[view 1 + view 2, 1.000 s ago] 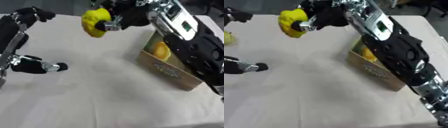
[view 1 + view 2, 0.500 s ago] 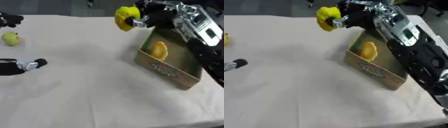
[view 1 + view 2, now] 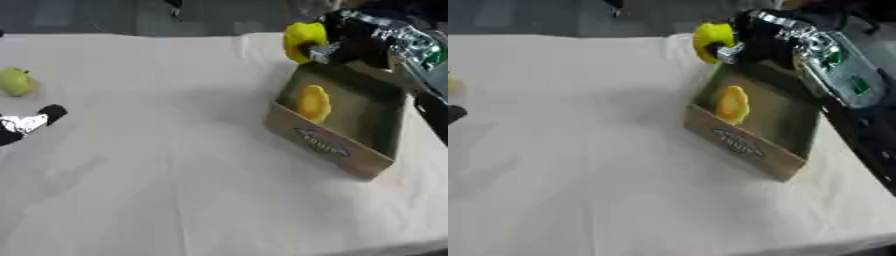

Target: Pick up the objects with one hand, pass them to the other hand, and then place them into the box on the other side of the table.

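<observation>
Holding a yellow fruit (image 3: 299, 35) up in the air, the right hand (image 3: 350, 41) has its fingers curled around it, just over the far corner of the cardboard box (image 3: 332, 145). The box sits on the right side of the counter (image 3: 175, 165), which has a white cloth on it. One orange-yellow fruit (image 3: 312, 102) already lies inside the box, near the left side, so that part of the job looks done. The yellow fruit in the right hand seems nearly done too: it only needs to come a little further over the opening and be let go. It is close to the box rim, so it could bump the edge or roll out if it drops too soon. Far away on the left side of the counter lies a small green fruit (image 3: 16, 81), on its own, with nothing touching it. That one still has to be picked up, passed over and put in. Only a small piece of the left hand (image 3: 31, 120) peeks in at the left edge, and I cannot tell if its fingers are wide or curled.
</observation>
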Controlling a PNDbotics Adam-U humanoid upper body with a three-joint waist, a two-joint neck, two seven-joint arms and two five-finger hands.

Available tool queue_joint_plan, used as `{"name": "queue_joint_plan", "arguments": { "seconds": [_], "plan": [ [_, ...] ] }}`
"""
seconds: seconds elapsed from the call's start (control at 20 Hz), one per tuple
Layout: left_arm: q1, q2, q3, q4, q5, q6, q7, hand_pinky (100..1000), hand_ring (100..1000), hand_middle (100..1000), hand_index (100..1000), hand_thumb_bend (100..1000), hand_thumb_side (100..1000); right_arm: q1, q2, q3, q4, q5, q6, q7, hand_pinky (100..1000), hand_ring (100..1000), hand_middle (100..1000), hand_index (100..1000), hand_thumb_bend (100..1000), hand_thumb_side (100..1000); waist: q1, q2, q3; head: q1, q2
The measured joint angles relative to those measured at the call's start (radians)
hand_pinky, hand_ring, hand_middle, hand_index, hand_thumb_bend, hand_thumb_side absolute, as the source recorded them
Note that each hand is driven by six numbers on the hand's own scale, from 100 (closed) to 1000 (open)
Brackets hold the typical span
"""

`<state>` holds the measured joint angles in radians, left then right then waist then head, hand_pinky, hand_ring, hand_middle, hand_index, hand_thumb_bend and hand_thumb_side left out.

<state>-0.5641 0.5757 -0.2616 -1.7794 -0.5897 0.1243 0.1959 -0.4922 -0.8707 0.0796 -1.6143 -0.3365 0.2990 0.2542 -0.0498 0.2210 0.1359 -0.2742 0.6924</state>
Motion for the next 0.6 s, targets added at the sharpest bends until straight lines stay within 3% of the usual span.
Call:
{"name": "queue_joint_plan", "arguments": {
  "seconds": [0.6],
  "plan": [
    [0.014,0.035,0.049,-0.011,0.002,0.025,0.043,720,646,628,797,736,317,0.07,-0.061,-0.021,0.043,0.165,-0.058,-0.022,802,728,646,656,321,100,0.0,0.0,-0.001,-0.005,0.0]
  ]
}}
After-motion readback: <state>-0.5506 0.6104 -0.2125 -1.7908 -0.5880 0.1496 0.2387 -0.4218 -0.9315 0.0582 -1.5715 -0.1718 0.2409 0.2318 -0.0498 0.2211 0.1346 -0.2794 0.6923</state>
